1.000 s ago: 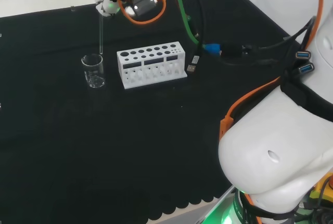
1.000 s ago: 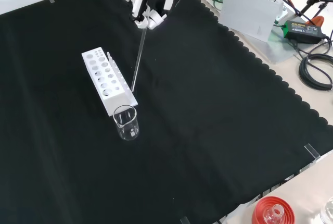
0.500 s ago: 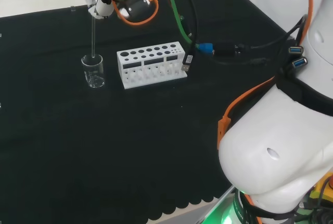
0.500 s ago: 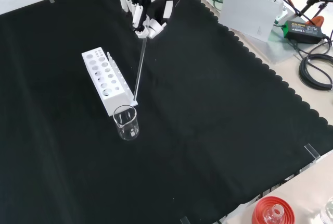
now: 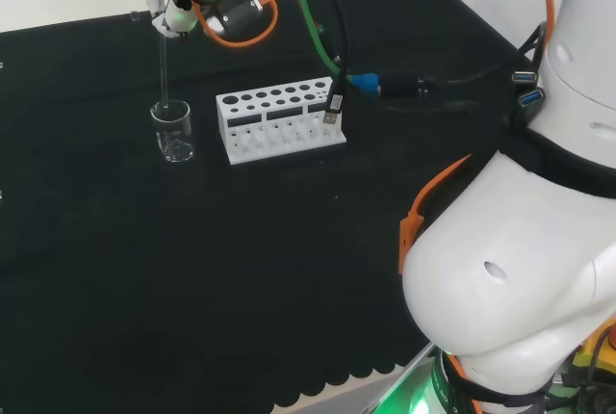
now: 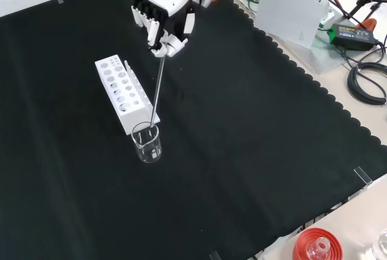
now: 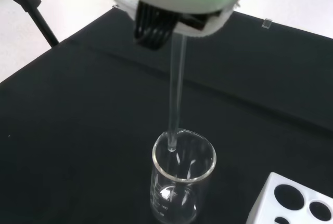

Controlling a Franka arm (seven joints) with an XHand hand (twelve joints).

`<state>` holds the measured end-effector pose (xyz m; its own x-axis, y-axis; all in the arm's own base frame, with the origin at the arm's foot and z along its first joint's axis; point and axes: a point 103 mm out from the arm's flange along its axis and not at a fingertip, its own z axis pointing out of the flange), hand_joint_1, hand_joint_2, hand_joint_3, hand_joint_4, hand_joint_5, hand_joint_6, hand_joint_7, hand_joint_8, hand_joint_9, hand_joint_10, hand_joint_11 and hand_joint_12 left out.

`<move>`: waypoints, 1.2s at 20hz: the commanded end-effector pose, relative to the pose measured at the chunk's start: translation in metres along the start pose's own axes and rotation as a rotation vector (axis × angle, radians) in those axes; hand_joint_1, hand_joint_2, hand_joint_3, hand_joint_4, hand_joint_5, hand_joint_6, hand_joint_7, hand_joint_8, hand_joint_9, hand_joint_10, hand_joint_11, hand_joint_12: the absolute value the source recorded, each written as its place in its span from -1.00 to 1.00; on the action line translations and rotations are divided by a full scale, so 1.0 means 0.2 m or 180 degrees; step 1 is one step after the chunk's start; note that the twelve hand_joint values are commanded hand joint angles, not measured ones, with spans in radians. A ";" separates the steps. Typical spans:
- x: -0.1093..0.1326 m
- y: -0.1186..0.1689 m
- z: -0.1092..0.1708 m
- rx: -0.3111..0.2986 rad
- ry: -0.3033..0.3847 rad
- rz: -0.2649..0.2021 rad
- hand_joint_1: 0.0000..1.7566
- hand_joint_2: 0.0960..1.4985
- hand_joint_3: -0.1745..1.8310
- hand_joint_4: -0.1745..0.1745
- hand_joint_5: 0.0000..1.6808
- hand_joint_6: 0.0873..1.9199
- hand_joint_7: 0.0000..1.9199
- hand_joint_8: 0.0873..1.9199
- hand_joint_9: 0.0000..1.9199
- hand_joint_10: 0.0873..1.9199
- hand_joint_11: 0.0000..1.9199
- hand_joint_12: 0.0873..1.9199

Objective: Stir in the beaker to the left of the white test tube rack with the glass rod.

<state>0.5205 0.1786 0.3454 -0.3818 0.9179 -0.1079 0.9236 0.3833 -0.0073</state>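
- Black cloth covers the surface [image 6: 254, 151], and on it a clear glass beaker [image 6: 147, 143] stands just beside one end of the white test tube rack [image 6: 124, 94]; in the head view the beaker [image 5: 174, 131] is to the left of the rack [image 5: 280, 117].
- Over the last second the hand [image 6: 162, 23] has carried the glass rod [image 6: 156, 90] sideways, from beside the rack's end to directly over the beaker, and the rod has come down with it.
- Seen from the wrist, the rod's lower tip [image 7: 172, 146] now sits at about the level of the beaker's rim [image 7: 183, 153], just inside the mouth and close to one side of it; a second ago, in the front view, it hung beside the rack, apart from the beaker.
- At its upper end the rod is pinched between the curled fingers [image 5: 170, 17] and hangs almost straight down below the hand.
- I cannot tell whether the beaker holds any liquid.
- By my judgement the aligning is done and the entry has only begun: the tip has to go deeper before any stirring counts.
- With the tip so near the wall, a sideways drift on the way down could knock the rim and tip the light beaker.
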 end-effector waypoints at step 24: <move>-0.22 0.25 0.30 0.0166 0.0165 0.0037 0.39 -0.33 0.02 -1.00 0.49 -0.23 0.75 -0.41 0.95 -0.68 0.78 -0.33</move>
<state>0.5846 0.1541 0.2929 -0.3785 0.9242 -0.0508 0.9251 0.3760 -0.0520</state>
